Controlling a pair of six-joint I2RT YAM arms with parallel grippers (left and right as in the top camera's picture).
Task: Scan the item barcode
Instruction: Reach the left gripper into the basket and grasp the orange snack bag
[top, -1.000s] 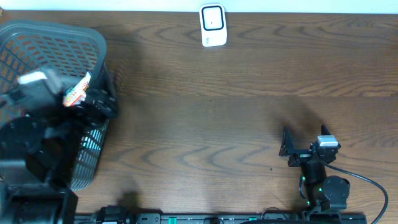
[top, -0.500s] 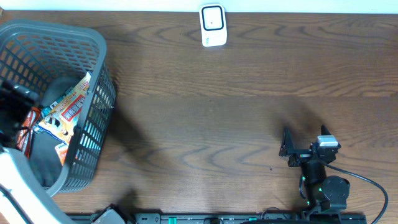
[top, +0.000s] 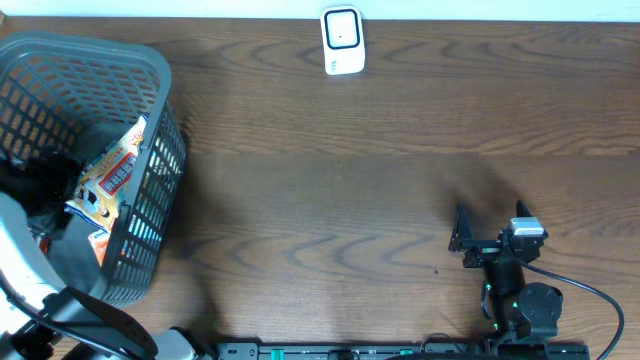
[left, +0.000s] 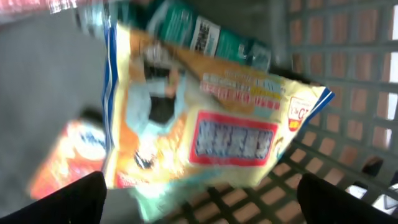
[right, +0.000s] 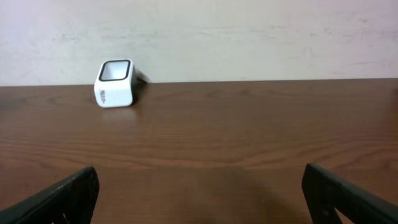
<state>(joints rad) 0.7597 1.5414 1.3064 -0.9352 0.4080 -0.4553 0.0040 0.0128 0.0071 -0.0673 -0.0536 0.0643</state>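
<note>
Your yellow crinkled snack packet with the red label (left: 205, 124) lies among other packets in the grey plastic mesh basket (top: 150, 70) at the left end of the dark wooden counter (top: 350, 170), not yet picked up. Your left gripper (left: 202, 202) hovers just over it, spread wide and holding nothing. The small white scanner (top: 341, 42) stands well apart at the far edge. Your right gripper (right: 199, 199) faces it, released and empty. By the look of it, grasping, carrying and scanning all remain.
</note>
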